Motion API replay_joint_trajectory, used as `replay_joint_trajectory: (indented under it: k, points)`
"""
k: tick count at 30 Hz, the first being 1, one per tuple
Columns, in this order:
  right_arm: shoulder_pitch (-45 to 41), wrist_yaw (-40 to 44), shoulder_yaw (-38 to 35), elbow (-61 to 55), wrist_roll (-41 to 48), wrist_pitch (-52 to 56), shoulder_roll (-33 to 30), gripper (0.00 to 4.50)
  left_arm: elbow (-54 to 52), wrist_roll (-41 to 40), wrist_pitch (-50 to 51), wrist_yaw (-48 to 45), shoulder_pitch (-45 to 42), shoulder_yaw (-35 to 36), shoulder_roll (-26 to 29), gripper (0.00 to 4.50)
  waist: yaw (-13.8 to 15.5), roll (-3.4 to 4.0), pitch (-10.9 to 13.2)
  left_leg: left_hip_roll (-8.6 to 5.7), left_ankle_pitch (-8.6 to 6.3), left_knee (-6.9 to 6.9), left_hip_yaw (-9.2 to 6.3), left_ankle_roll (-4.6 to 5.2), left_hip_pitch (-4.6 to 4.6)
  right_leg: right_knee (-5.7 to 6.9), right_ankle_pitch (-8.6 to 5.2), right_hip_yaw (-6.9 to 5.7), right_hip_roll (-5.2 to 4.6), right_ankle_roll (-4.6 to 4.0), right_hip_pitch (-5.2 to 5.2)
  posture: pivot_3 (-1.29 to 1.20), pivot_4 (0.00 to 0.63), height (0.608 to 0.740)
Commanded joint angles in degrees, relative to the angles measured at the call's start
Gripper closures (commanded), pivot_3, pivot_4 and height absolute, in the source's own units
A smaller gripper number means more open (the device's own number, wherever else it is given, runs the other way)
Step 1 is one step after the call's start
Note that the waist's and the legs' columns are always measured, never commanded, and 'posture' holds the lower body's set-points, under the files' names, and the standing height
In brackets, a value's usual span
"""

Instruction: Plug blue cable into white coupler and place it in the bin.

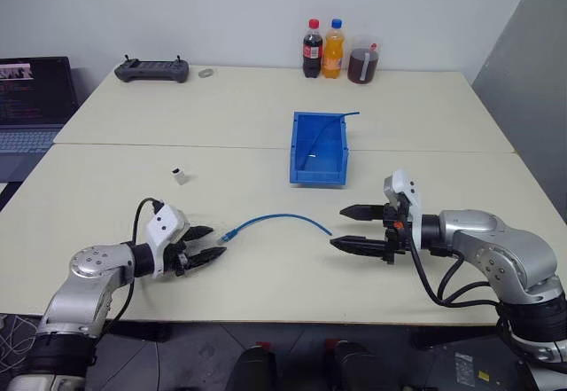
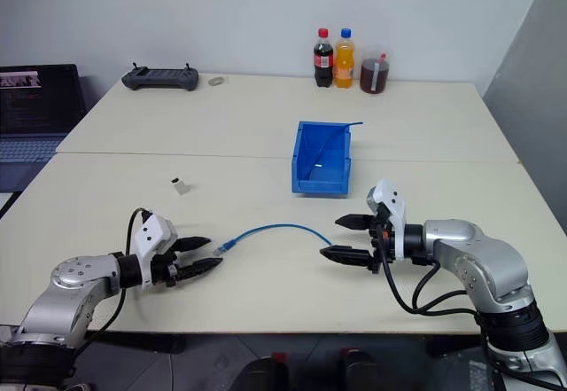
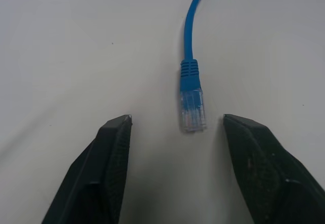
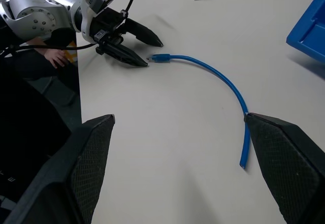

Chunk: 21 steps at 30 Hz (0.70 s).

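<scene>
The blue cable (image 1: pixel 279 217) lies in an arc on the table near the front edge. Its clear plug (image 3: pixel 193 109) rests just beyond the tips of my left gripper (image 1: pixel 215 241), whose fingers stand open on either side without touching it. The cable's other end lies close to the tips of my right gripper (image 1: pixel 339 227), which is open and empty, pointing left. The white coupler (image 1: pixel 179 175) stands alone on the table, further back than the left gripper. The bin (image 1: pixel 316 176) sits at mid-table behind the cable.
Another thin blue cable (image 1: pixel 332 121) lies in the bin and pokes over its far rim. Two bottles (image 1: pixel 322 50) and a cup (image 1: pixel 362 61) stand at the table's back edge, a black controller (image 1: pixel 152 71) at back left, a laptop (image 1: pixel 31 98) far left.
</scene>
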Motion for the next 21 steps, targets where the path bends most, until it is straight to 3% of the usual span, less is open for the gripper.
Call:
replay_joint_trajectory:
  k: [1,10,15,21]
  points:
    - [-0.1,-0.5,-0.3,0.1,-1.0,-2.0,-0.4,0.16,0.7,0.5,-0.6,-0.9,-0.6,-1.4,-1.2,2.57,0.0,0.0,0.0,0.0,0.0,0.0,0.01,0.0,0.0,0.0,0.0,0.0,0.0,0.0,0.0,0.0,0.15,0.74]
    - [-1.2,-2.1,-1.1,2.0,-0.9,-2.0,0.7,0.16,-1.6,-0.6,0.9,-2.0,0.5,-1.2,-1.8,4.24,0.0,0.0,0.0,-0.01,0.0,0.0,-0.01,0.0,0.0,0.01,0.01,0.0,-0.01,0.0,0.0,0.0,0.15,0.74]
    - [-1.6,-3.8,-2.0,2.8,0.2,-0.9,1.9,0.16,-4.7,-3.1,5.7,1.1,0.2,0.2,-3.3,4.25,0.0,0.0,0.0,0.0,0.0,0.0,-0.01,0.0,0.0,0.01,0.01,-0.01,-0.01,0.0,0.0,0.0,0.15,0.74]
    - [-2.5,-10.1,-7.3,0.4,8.5,6.4,7.6,0.16,-20.5,-18.7,28.7,13.1,-2.9,4.0,-11.6,4.25,0.1,-0.05,0.0,0.0,0.0,0.07,-0.08,0.0,-0.09,0.02,0.03,-0.04,-0.01,0.03,0.0,0.0,0.15,0.74]
